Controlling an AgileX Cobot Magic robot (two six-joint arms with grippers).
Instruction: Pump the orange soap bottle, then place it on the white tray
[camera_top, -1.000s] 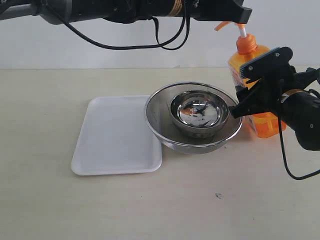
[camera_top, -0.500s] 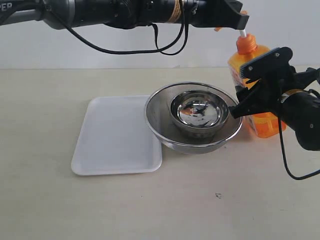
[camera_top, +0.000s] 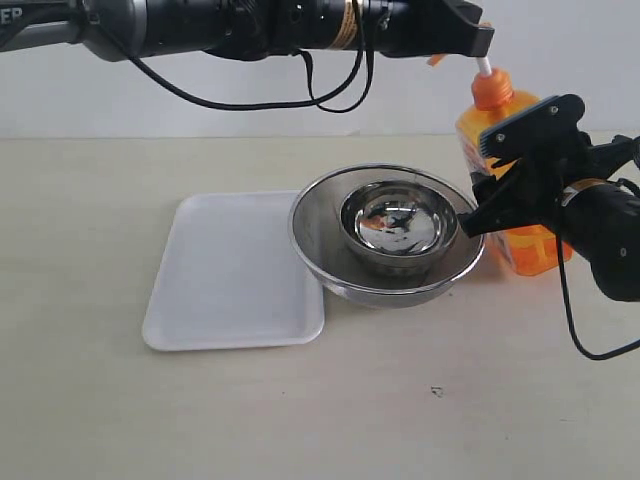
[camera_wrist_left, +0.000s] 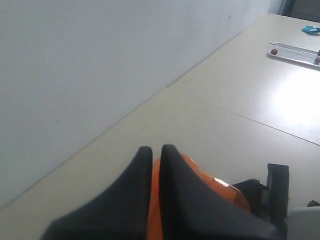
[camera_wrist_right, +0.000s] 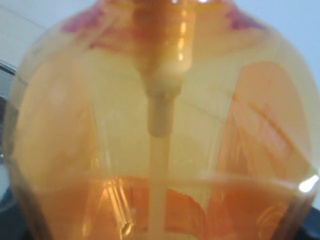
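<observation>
The matte beige table (camera_top: 300, 420) carries a flat white tray (camera_top: 225, 270) with rounded corners and a low rim. Its right edge lies against a wide polished steel bowl (camera_top: 315, 240), and a smaller, mirror-bright bowl (camera_top: 355, 235) nests inside that one. The bottle (camera_top: 528, 248) stands upright on the table just right of the bowls, apart from the tray. It is translucent orange plastic with a white pump stem, and its red-and-white label is too blurred to read. The right gripper (camera_top: 480, 185) clamps the bottle's body between black ridged fingers. The left gripper (camera_wrist_left: 156, 149) has its fingers pressed almost together and sits atop the orange pump head.
</observation>
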